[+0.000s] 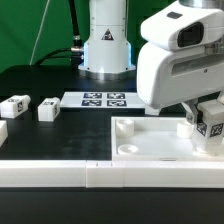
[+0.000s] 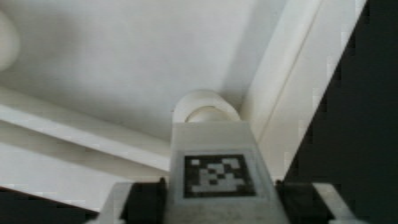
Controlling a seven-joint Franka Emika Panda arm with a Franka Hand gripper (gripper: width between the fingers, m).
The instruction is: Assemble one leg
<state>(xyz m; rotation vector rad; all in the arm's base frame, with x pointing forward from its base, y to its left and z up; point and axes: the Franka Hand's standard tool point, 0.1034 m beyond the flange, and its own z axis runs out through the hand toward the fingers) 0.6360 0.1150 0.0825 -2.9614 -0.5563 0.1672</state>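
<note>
My gripper (image 1: 212,128) is shut on a white leg (image 1: 211,122) with a black-and-white tag, held at the right corner of the large white tabletop (image 1: 150,140). In the wrist view the leg (image 2: 215,160) sits between my dark fingers (image 2: 146,203), its far end at a round corner socket (image 2: 208,103) of the tabletop (image 2: 125,60). Whether the leg is seated in the socket cannot be told. Two more tagged legs (image 1: 16,105) (image 1: 48,110) lie on the black table at the exterior view's left.
The marker board (image 1: 104,99) lies flat in front of the robot's white base (image 1: 106,45). A white rail (image 1: 60,172) runs along the near edge. Another white part (image 1: 3,130) sits at the far left edge. Round sockets (image 1: 127,149) show in the tabletop.
</note>
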